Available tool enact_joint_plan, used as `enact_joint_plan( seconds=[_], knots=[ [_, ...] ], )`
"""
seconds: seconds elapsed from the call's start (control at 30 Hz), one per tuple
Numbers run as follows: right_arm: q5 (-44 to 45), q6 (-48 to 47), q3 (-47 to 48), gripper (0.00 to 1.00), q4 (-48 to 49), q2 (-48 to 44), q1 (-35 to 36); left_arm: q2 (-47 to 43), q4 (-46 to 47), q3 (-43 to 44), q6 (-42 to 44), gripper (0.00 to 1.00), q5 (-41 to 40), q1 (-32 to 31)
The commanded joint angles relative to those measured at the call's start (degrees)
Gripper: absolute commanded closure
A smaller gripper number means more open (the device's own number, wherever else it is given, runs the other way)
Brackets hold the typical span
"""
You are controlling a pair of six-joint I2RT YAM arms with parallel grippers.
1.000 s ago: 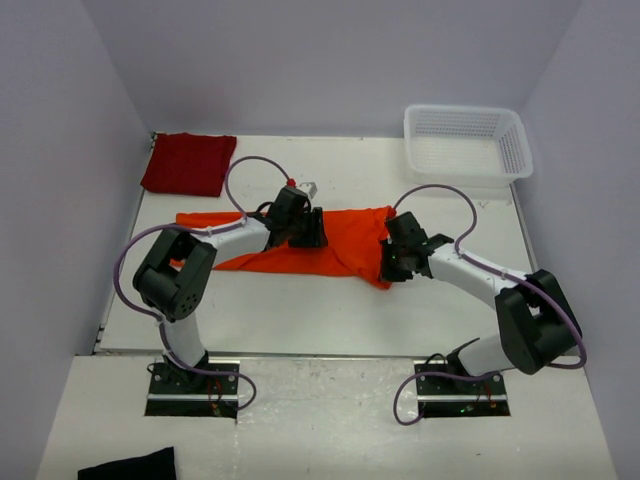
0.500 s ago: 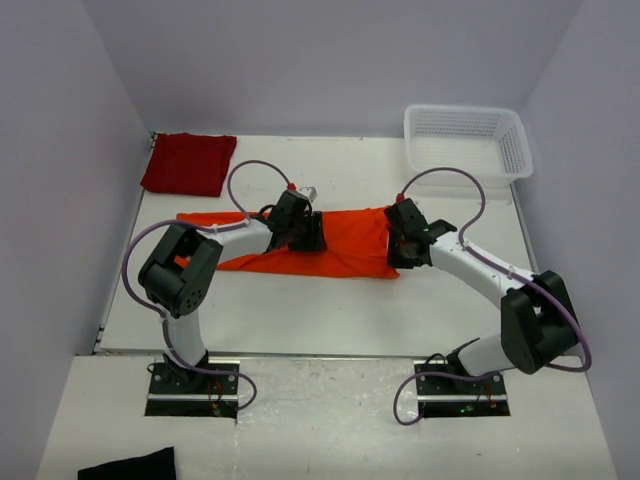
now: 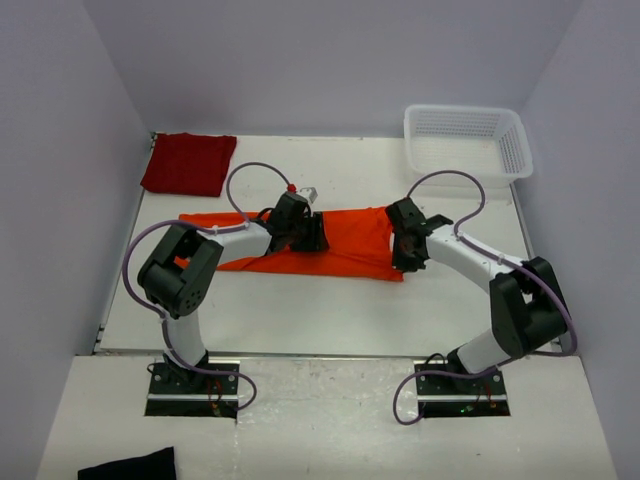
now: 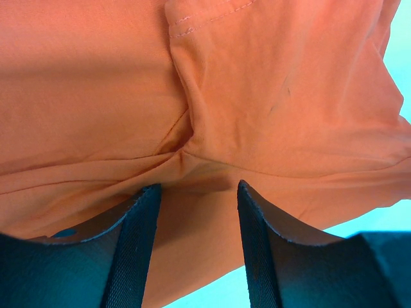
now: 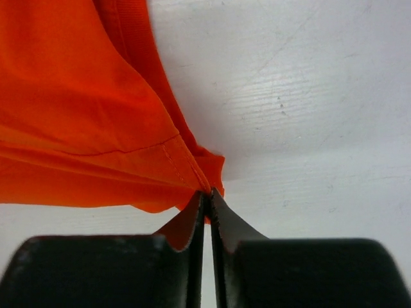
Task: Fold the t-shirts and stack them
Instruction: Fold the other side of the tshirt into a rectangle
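Observation:
The orange t-shirt (image 3: 345, 245) lies as a long flat band across the middle of the table. In the left wrist view the orange t-shirt (image 4: 257, 96) fills the frame, creased, with its near edge just under the fingers. My left gripper (image 3: 310, 235) (image 4: 198, 192) rests open on its middle, cloth showing between the fingertips (image 4: 141, 212). My right gripper (image 3: 402, 258) (image 5: 207, 192) is shut on the hem at the orange t-shirt's (image 5: 77, 109) right end, low over the table. The dark red t-shirt (image 3: 190, 163) lies folded at the far left corner.
A white mesh basket (image 3: 467, 140) stands at the far right corner. A small black cloth (image 3: 128, 466) lies on the floor at the near left, off the table. Bare white table (image 3: 330, 310) runs between the shirt and the arm bases.
My right gripper has carried the shirt's right end further to the right, and that end now lies flatter and straighter. The left gripper has barely shifted.

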Motion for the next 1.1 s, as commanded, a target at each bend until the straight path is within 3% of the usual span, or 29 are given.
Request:
enact_joint_plan(
  seconds=[0.0, 0.07, 0.1, 0.2, 0.47, 0.6, 0.87, 0.97, 1.03, 1.07],
  knots=[
    [0.52, 1.24, -1.50, 0.84, -2.39, 1.20, -0.51, -0.10, -4.23, -1.24, 0.86, 0.46, 0.03, -0.32],
    [0.26, 1.42, -2.20, 0.74, -2.30, 1.20, -0.60, -0.89, -4.76, -0.54, 1.13, 0.46, 0.73, -0.32],
    [0.17, 1.50, -2.38, 0.63, -2.30, 1.02, -0.60, -1.25, -5.02, -0.36, 1.13, 0.46, 1.08, -0.41],
    [0.78, 1.68, -2.56, 0.54, -2.30, -0.12, -0.51, -3.62, -5.37, 0.17, 1.39, 0.46, 2.05, -0.58],
    [4.38, -1.74, 4.99, 0.52, -4.40, -6.45, -0.51, -12.23, -7.91, 4.21, 4.20, 0.44, 0.65, -1.46],
    [0.44, -3.76, 9.22, 0.53, -4.59, -7.59, -0.34, -15.04, -10.03, 7.73, 4.73, 0.43, -1.10, -1.73],
    [-7.38, -5.87, 12.65, 0.54, -3.09, -4.79, 0.37, -16.89, -22.51, 12.57, 4.56, 0.42, -17.18, -0.94],
    [-10.20, -5.88, 14.75, 0.62, -2.30, -1.89, 2.03, -16.11, -23.82, 12.56, 5.00, 0.41, -19.39, 1.33],
    [-11.52, -6.14, 16.33, 0.88, -0.73, -0.31, 4.13, -14.44, -24.53, 13.53, 6.13, 0.46, -19.22, 3.19],
    [-12.05, -5.53, 17.12, 1.00, -0.46, 1.70, 4.76, -12.52, -24.62, 14.66, 7.01, 0.62, -17.82, 4.85]
  ],
)
